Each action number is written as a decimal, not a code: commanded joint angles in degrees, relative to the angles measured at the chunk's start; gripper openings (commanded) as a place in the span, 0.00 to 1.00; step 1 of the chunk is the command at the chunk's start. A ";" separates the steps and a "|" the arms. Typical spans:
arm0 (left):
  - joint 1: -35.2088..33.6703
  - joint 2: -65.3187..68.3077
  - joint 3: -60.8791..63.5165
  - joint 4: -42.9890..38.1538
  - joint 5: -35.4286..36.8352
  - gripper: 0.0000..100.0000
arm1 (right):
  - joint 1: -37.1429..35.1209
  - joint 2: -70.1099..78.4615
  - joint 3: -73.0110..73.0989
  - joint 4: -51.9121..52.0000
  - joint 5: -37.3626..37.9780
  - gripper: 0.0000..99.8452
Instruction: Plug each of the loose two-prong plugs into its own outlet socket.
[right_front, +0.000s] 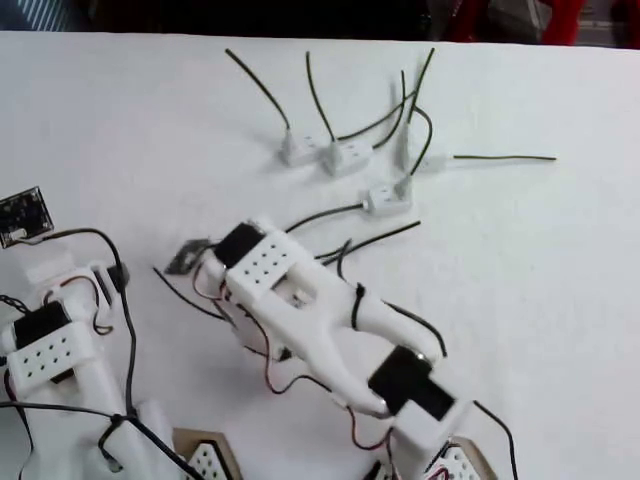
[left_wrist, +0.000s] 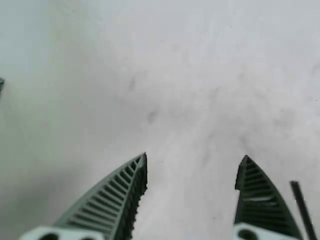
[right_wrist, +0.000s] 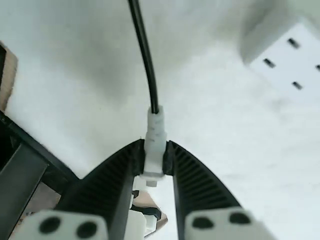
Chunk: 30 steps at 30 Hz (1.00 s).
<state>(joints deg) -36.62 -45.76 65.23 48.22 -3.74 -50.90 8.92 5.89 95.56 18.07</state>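
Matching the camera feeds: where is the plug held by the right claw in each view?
High view: at the tip of the right claw, left of centre, too small to make out.
Right wrist view: plug, low centre, clamped in the claw, cable leading away.
Left wrist view: open left claw over the table.
Shared landmark: the white table.

The outlet socket (right_wrist: 286, 46) is cut off; the plug (right_wrist: 155, 129) has hidden prongs.
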 joint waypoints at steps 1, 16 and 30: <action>-0.13 -1.80 -1.32 -1.14 -0.09 0.29 | -0.04 -8.04 -2.29 1.27 -0.88 0.02; 7.87 -1.89 -30.68 22.24 0.00 0.29 | 3.74 -31.43 -2.37 0.40 -13.80 0.02; 27.47 -11.47 -41.14 32.62 -0.09 0.29 | 8.66 -49.19 16.62 -21.67 -18.20 0.02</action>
<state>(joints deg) -14.46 -49.27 25.58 80.75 -3.74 -43.16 -35.38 18.46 79.82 0.22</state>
